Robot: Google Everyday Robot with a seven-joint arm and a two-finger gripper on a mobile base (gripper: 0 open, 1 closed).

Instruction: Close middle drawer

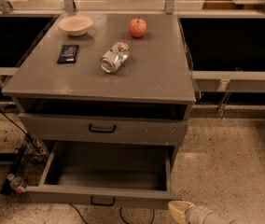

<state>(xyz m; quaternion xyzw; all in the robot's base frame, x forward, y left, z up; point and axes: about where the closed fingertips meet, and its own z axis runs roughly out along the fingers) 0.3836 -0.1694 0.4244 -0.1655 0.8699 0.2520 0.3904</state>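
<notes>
The middle drawer (105, 164) is a wide grey metal box pulled far out at the bottom of the grey cabinet. Its flat floor looks empty. Its low front panel carries a small black bar handle (102, 201). Above it sits a taller grey drawer front (137, 131) with a bigger black handle (102, 129), pushed nearly in. My gripper (181, 211) is at the bottom edge of the camera view, just right of the open drawer's front right corner and close to its front panel. Only its cream tip and grey wrist show.
On the cabinet top (156, 73) lie a cream bowl (75, 24), a red apple (137, 27), a tipped can (114, 57) and a black packet (68, 53). A small bottle (17, 184) and cables lie on the speckled floor at the left. Dark shelving flanks the cabinet.
</notes>
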